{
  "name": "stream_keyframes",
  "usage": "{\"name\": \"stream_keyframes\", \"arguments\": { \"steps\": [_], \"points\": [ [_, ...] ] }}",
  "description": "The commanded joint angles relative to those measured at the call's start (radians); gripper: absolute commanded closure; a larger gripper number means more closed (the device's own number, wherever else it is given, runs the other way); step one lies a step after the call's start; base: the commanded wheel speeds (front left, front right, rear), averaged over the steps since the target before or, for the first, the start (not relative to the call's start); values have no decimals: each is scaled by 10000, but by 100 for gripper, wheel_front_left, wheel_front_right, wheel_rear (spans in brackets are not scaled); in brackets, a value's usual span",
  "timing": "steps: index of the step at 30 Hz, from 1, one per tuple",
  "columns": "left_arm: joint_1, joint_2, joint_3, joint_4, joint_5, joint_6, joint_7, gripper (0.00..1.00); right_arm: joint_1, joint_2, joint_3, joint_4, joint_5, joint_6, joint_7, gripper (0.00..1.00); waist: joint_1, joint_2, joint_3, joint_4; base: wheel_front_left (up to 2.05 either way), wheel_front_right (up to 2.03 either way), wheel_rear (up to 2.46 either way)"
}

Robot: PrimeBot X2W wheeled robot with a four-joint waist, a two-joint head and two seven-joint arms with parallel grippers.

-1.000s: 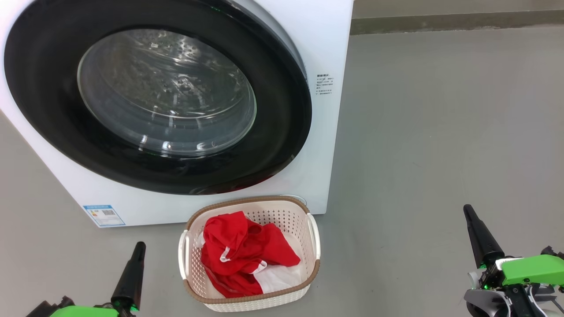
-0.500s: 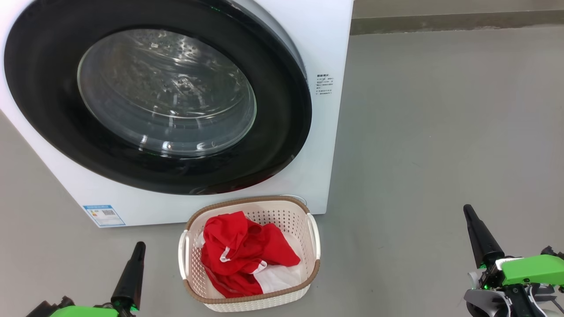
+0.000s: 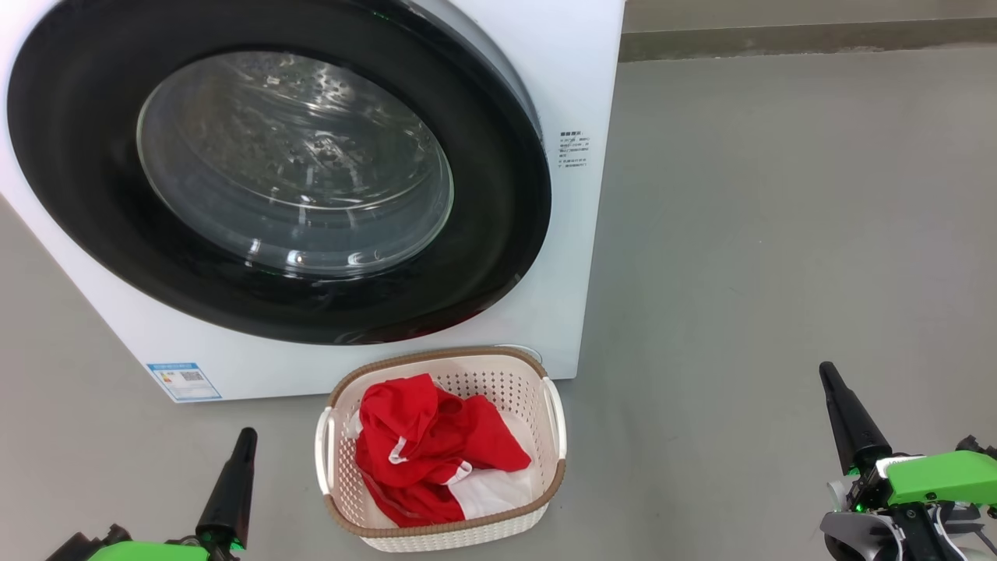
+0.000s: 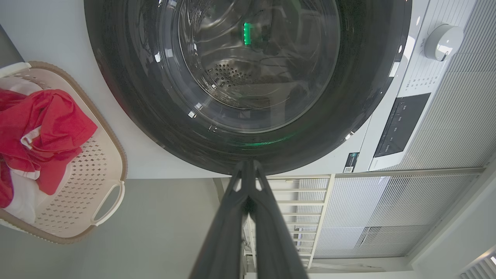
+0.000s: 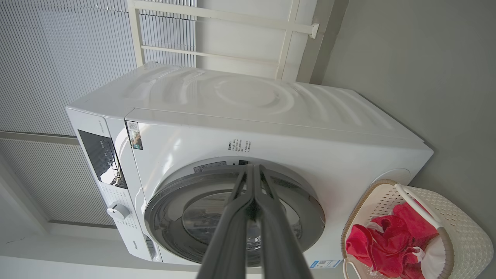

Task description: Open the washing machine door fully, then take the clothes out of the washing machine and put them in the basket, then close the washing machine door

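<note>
Large round washing machine door [image 3: 294, 167], glossy black rim with a bulging clear glass window, sits flush against the front of the big white front-loading washing machine [image 3: 580, 70]; I read it as closed. Through the glass I see the perforated steel drum and no red in it. Bright red fabric clothes [image 3: 424, 448] with white trim lie bunched in the small cream perforated plastic basket [image 3: 436, 355] with the brown woven-look rim. The basket stands on the grey floor [image 3: 779, 234], just in front of the machine's lower front edge, toward its right corner. A blue sticker [image 3: 184, 380] is at the machine's bottom left and a small printed label [image 3: 574, 149] is right of the door. Left gripper [image 3: 246, 436] is low on my left, beside the basket but apart from it, fingers pressed together, holding nothing. Right gripper [image 3: 826, 374] is well off to the right over bare floor, jaws likewise closed and empty. Both wrist views show the finger pairs meeting at the tips, pointed at the door.
</note>
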Motion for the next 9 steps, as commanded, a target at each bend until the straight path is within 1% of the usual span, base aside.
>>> {"name": "stream_keyframes", "arguments": {
  "steps": [1,9],
  "points": [
    [-410,77,379,-204,100,4,59,100,-416,-49,122,-282,-12,6,65,100,0,0,0,0,0,0,0],
    [-411,74,383,-204,104,4,62,100,-416,-47,120,-282,-14,6,66,100,0,0,0,0,0,0,0]
  ]
}}
